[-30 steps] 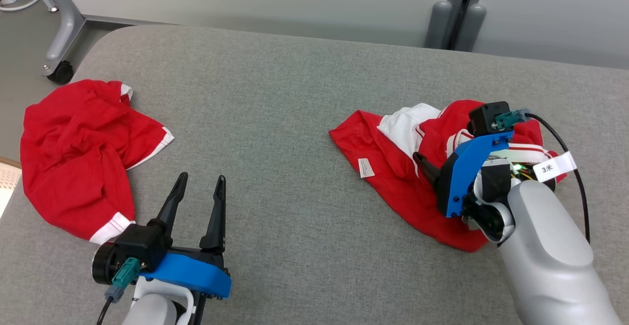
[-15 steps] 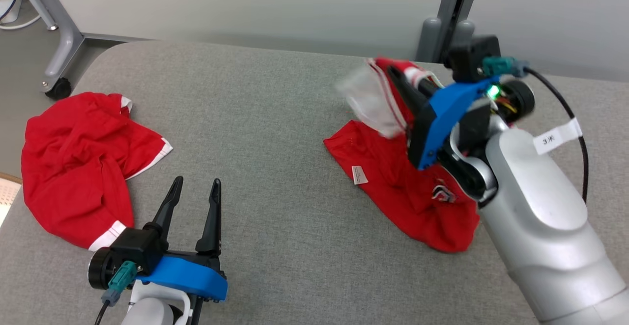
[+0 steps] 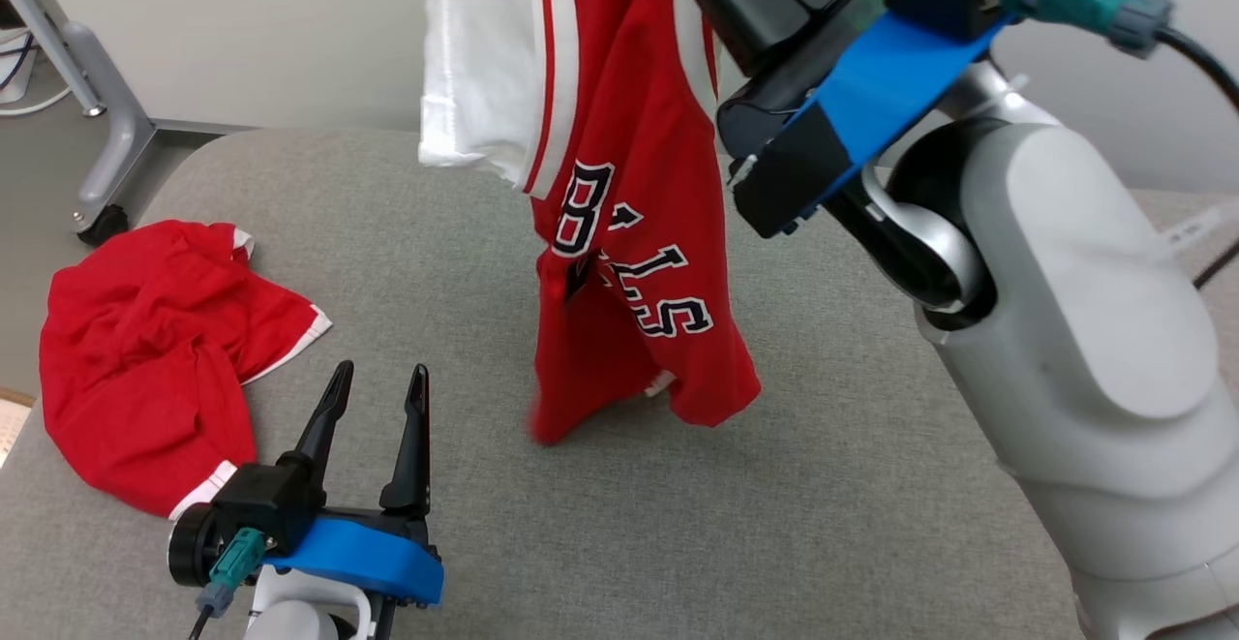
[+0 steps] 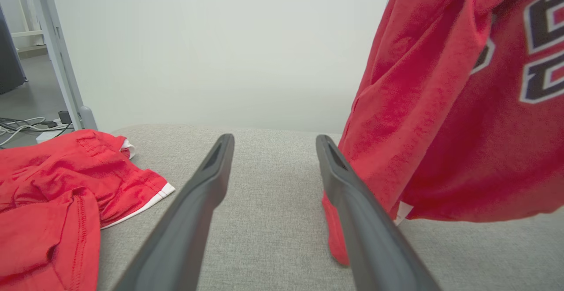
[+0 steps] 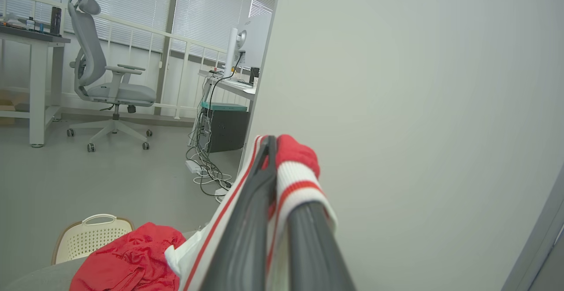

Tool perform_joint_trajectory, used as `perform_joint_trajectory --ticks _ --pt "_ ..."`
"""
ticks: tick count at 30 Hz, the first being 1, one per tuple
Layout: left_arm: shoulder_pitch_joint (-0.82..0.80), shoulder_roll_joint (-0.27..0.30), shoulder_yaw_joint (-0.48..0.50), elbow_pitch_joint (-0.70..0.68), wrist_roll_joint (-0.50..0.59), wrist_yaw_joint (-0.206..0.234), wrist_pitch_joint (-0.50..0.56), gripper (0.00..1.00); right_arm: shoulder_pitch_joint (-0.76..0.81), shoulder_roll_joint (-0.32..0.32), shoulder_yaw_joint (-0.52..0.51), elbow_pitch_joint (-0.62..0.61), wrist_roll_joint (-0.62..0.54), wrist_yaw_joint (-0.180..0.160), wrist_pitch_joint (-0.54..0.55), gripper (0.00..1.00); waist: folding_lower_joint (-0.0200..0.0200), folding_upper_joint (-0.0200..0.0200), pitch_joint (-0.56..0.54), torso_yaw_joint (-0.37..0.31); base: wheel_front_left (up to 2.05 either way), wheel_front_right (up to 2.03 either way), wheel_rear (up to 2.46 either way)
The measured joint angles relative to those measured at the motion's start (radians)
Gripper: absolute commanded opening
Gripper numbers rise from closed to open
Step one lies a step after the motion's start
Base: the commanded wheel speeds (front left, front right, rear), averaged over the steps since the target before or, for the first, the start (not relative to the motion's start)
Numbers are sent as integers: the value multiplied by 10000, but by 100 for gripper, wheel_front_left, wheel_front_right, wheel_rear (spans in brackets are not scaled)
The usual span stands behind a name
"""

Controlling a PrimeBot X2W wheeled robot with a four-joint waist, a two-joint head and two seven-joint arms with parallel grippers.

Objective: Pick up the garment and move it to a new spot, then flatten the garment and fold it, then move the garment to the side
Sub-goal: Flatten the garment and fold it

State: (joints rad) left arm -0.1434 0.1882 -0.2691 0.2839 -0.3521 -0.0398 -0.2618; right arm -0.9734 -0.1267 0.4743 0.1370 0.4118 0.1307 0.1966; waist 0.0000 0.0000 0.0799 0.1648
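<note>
The right gripper (image 5: 275, 150) was raised high over the grey padded table (image 3: 871, 485), its two dark fingers pressed together on the white, red-striped ribbed trim of a red jersey (image 3: 629, 233). The jersey hung down from that pinch in a long loose drape, white panel toward the robot's left and black-and-white lettering facing the head camera. Its lower hem reached the middle of the table; whether it touched the fabric surface could not be told, since the lowest corner was blurred. The left gripper (image 3: 381, 369) hovered low over the near left part of the table, its jaws spread wide with nothing between them, just to the left of the hanging hem in its own wrist view. A second red garment with white edging (image 3: 145, 350) lay crumpled at the table's left end, well apart from the jersey. Beyond the right gripper's fingers stood a grey office chair (image 5: 101, 75) and a pale perforated basket (image 5: 92, 238).
</note>
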Motion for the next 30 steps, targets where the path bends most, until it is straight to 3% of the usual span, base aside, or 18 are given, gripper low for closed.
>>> perform_joint_trajectory --ticks 8,12,17,23,30 --pt "211 77 54 -150 -81 136 2 100 1478 -391 -782 -1967 -309 2 1016 0 -2 0 -155 -344 0 0 0" --pt "258 113 52 -257 -148 136 0 100 2712 -805 -1760 -2127 -525 0 1471 0 -2 0 -51 -542 0 0 0" --pt "191 115 4 -314 -173 123 2 100 3839 -1151 -3005 -955 -593 0 1457 0 -1 0 263 -719 0 0 0" --pt "-160 98 -96 -320 -142 33 0 100 3958 -1346 -4358 1308 -706 0 -10 0 0 0 728 -699 0 0 0" --pt "-411 96 -213 -211 -84 -31 0 100 3214 -1555 -4428 3302 -750 0 -1887 0 1 0 1139 -395 0 0 0"
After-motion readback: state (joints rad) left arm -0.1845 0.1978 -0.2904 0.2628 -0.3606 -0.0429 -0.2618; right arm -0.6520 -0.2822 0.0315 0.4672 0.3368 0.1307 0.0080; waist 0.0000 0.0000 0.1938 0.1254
